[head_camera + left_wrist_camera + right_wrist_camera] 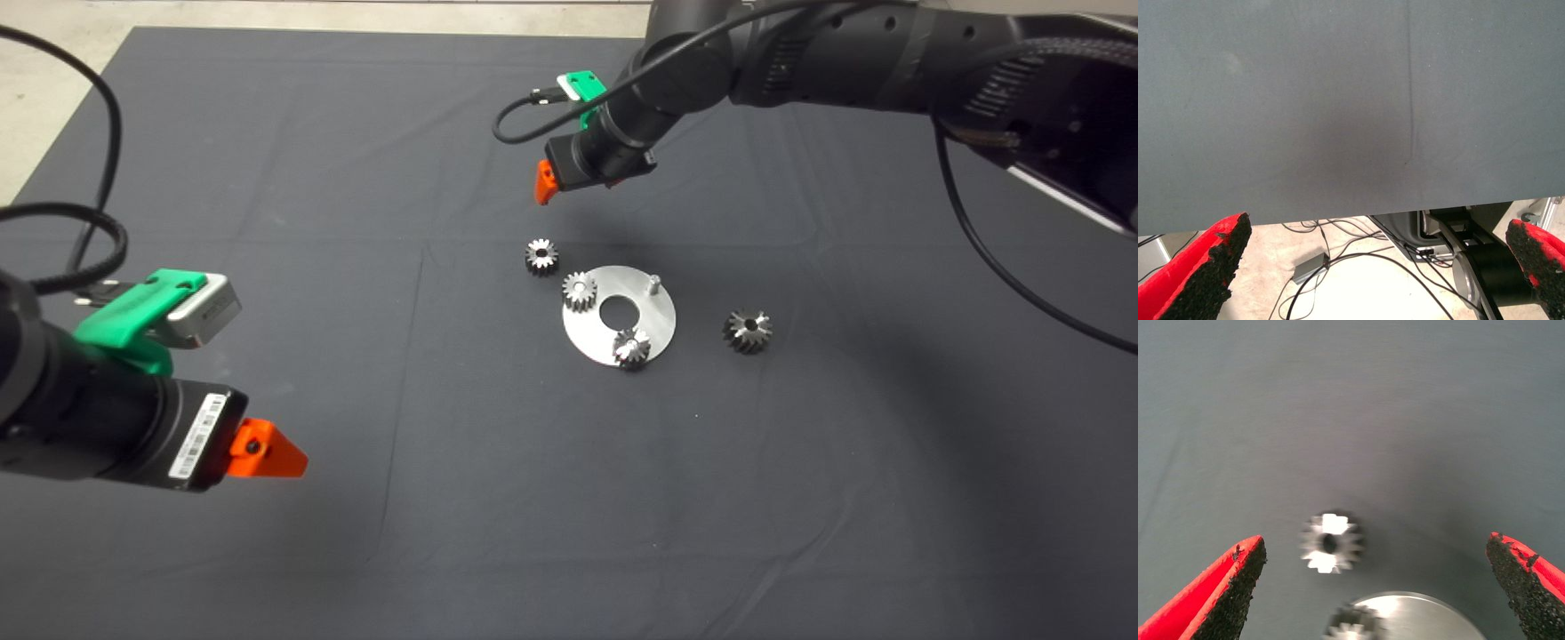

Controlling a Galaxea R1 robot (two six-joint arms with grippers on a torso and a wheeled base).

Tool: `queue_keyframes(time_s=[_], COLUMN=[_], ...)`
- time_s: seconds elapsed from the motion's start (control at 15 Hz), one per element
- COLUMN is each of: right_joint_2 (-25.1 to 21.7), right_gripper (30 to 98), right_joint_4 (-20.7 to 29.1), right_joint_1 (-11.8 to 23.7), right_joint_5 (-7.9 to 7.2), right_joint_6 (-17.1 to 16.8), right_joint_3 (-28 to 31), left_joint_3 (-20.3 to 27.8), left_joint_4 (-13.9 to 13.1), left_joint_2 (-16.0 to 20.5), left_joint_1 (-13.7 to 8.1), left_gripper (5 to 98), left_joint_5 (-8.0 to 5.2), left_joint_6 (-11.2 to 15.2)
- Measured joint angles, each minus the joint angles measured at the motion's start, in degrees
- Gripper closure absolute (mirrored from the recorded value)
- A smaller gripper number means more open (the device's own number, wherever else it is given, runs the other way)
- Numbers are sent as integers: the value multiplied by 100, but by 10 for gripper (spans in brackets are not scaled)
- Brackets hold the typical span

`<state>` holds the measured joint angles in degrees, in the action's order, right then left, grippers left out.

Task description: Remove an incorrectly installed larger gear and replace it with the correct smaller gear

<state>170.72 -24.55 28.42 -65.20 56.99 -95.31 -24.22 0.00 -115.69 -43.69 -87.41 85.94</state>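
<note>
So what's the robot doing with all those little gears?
It's swapping gears on a round metal plate. The big gear already lies off on the mat, leaving one pin bare. The right gripper hangs open above the small gear beside the plate, probably to grab it. The left gripper waits open at the mat's edge.

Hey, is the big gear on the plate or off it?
Off. The larger gear lies flat on the mat, apart from the round metal plate, whose bare pin stands empty.
</note>
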Motion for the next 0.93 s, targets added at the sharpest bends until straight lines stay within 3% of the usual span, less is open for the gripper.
queue_keyframes(time_s=[0.07, 0.2, 0.47, 0.73, 0.93], right_joint_2=[54, 73, 39, 40, 43], right_gripper=[378, 362, 362, 362, 362], right_joint_4=[0, 0, -2, -4, -184], right_joint_1=[-2, -1, -12, -265, -362], right_joint_5=[112, 183, 177, 189, 187], right_joint_6=[-41, -119, -505, -1032, -1168], right_joint_3=[-1, -1, -12, 13, 16], left_joint_3=[0, 0, 0, 0, 0], left_joint_4=[-2, -2, -2, -2, -2], left_joint_2=[0, 1, 0, 0, 0], left_joint_1=[0, 0, 0, 0, 0], left_gripper=[55, 55, 55, 55, 55], left_joint_5=[0, 0, 1, -2, -2], left_joint_6=[0, 0, 5, 16, 16])
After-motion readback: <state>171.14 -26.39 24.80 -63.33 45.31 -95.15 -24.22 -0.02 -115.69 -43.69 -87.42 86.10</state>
